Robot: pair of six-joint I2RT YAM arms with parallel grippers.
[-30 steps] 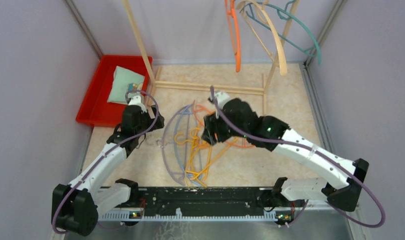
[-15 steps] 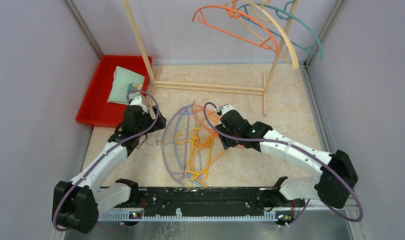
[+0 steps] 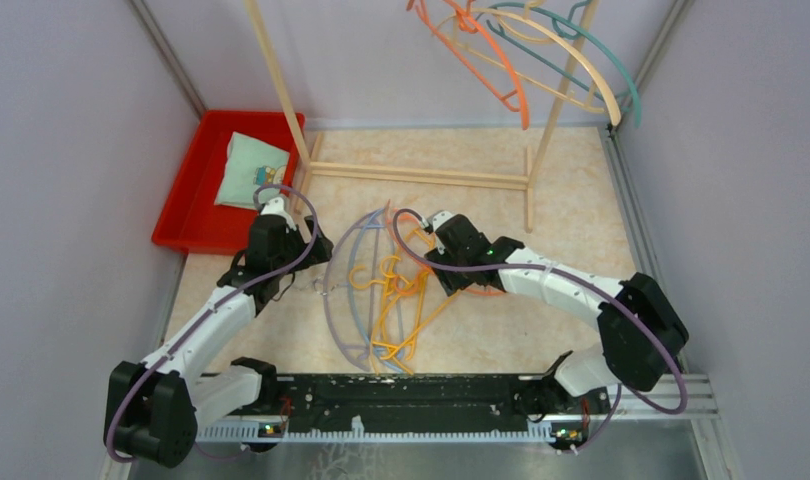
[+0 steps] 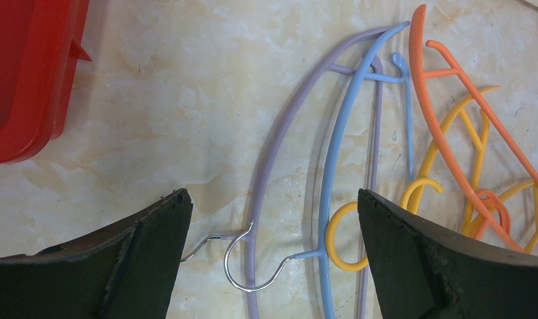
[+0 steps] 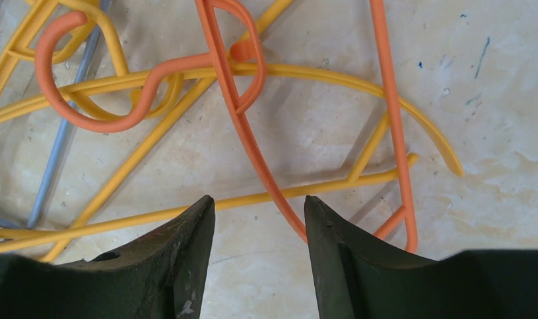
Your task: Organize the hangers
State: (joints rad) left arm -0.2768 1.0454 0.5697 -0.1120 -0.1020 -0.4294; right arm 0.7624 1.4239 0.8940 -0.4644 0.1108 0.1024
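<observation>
Running between the right hand's parted fingers lies an orange hanger.

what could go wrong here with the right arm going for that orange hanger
1. The orange hanger between the right fingers has its hook tangled with a yellow hanger, so lifting may drag the pile along.
2. Its thin bar lies across the yellow hangers, so the fingers may slip off.

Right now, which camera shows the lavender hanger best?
The left wrist view: the lavender hanger lies close below, its wire hook mostly hidden behind the left finger. The top view shows it nearly whole but small. I can't spot it in the right wrist view.
</observation>
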